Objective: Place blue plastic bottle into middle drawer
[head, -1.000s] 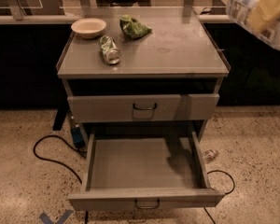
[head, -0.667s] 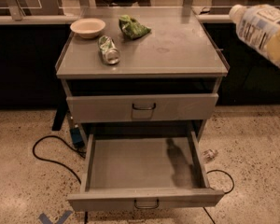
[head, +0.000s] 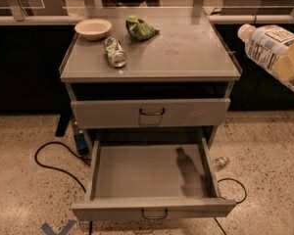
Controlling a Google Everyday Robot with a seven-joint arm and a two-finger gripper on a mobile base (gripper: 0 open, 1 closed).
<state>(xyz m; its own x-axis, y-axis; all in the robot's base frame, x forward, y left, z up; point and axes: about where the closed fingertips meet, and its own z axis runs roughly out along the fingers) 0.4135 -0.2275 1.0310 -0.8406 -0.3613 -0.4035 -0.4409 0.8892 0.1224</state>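
The gripper (head: 288, 66) hangs at the right edge, clamped on the bottle (head: 262, 40), whose cap points left. Below and to its left the middle drawer (head: 137, 175) stands open, the bottle's shadow (head: 187, 171) inside.

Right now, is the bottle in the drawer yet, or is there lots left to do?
Not yet. Done: the middle drawer is pulled out and ready. In hand: the gripper, at the right edge of the view, grips the blue plastic bottle in the air beside the cabinet top, cap pointing left. Left: carry it over the drawer, lower it in and let go.
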